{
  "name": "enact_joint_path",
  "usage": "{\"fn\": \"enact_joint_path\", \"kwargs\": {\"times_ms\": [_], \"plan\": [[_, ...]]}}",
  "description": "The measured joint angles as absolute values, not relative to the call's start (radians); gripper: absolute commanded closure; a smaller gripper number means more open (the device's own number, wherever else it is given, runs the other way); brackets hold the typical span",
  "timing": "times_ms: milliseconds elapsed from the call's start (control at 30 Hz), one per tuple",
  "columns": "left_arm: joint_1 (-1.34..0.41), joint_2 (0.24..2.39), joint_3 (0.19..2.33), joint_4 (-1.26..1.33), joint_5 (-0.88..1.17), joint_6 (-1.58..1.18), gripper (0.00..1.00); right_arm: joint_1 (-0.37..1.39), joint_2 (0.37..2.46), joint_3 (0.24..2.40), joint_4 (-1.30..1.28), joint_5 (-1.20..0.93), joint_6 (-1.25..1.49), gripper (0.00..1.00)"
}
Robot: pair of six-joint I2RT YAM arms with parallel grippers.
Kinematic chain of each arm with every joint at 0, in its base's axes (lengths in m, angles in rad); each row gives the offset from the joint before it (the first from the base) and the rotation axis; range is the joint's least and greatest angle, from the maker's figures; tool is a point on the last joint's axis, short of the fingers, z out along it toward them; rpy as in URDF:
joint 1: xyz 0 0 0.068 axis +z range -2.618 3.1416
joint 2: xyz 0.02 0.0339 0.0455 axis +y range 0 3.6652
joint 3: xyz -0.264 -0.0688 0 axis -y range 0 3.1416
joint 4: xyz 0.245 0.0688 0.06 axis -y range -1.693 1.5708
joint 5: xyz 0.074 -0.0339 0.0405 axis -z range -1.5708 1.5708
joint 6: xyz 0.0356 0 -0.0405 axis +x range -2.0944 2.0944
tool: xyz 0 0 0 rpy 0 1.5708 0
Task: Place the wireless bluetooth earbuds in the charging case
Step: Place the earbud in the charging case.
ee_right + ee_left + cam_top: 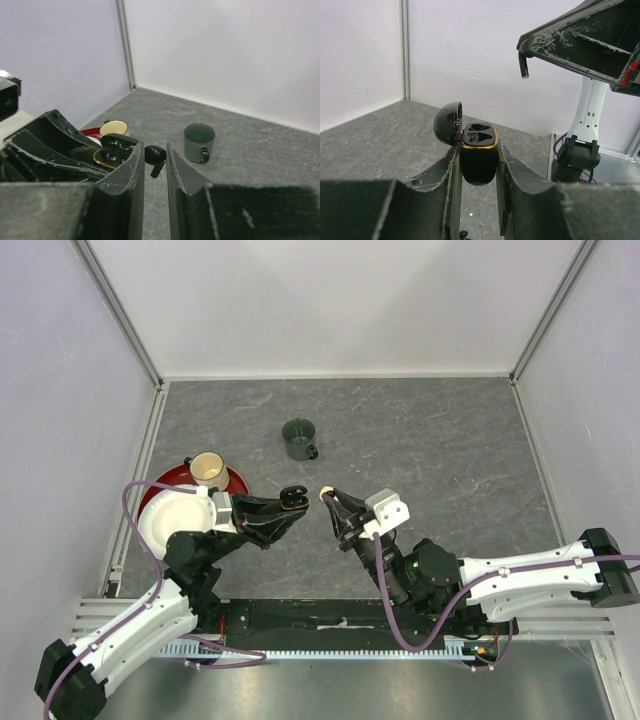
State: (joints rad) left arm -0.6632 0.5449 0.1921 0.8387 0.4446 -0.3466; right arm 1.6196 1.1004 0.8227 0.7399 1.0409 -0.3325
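Over tabletop (450,440), my left fingers (286,505) clamp open charging case (479,159); right fingers (333,502) pinch black earbud (156,154) at its 3 o'clock, not inserted yet.

Black charging case (479,160): glossy, rounded body, gold rim round top face, two dark wells showing in it. lid (447,122) open, swung back on hinge, to left in left wrist view. Body upright, pinched at sides by left gripper (477,156), clear of table. Black earbud (155,155): glossy, stemmed, bulb up, stem hanging down, nipped at tips of right gripper (154,151). Sits near case's open top, apart from it.
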Motion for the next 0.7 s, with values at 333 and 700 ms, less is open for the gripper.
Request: {"fn": "enact_joint_path", "kwargs": {"times_ms": [333,700], "plan": [[-0.663,0.561,0.199,0.839,0.449,-0.347,0.98,1.620,1.161,0.907,0.700,0.988,-0.257,1.00],[-0.663,0.520,0.200,0.839,0.456,-0.347,0.98,1.563,1.196,0.923,0.588,0.915,-0.137,1.00]]}}
